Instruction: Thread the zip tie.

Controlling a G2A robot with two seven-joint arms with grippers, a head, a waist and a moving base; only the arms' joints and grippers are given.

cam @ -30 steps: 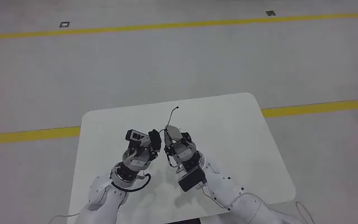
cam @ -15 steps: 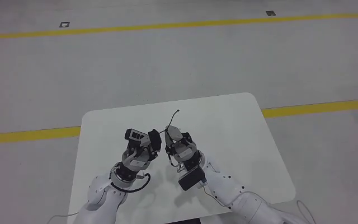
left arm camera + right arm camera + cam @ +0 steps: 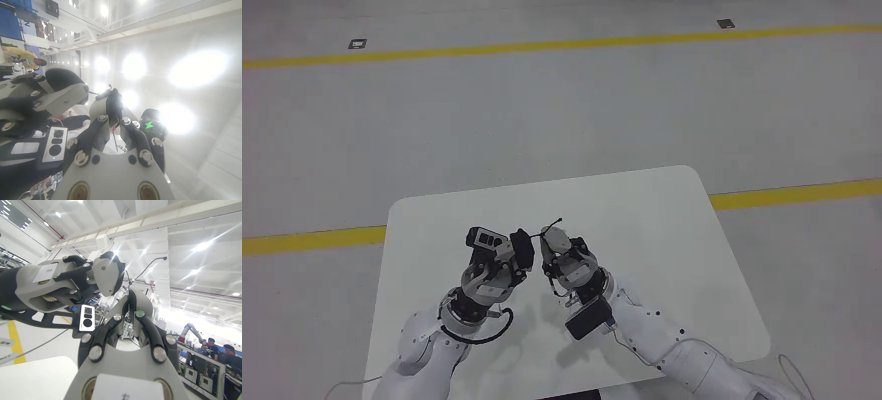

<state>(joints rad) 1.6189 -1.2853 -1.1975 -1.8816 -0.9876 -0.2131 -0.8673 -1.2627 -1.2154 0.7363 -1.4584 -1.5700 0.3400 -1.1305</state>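
Black zip tie (image 3: 145,269) hangs above the bench (image 3: 662,230), clamped by left fingers (image 3: 107,275) and right fingers (image 3: 141,302) a small gap apart, its free end arcing away beyond the right ones.

White table (image 3: 662,220), rounded corners, on a grey floor (image 3: 542,110). Two yellow lines: one far (image 3: 542,47), one passing behind the table (image 3: 797,193). Two small dark floor plates (image 3: 358,44) by the far line. White beamed ceiling (image 3: 143,220), strip lights (image 3: 58,214), red pipe (image 3: 41,219). Workbenches (image 3: 198,366) along one side. Heavy lamp glare (image 3: 196,70) in the left wrist view.
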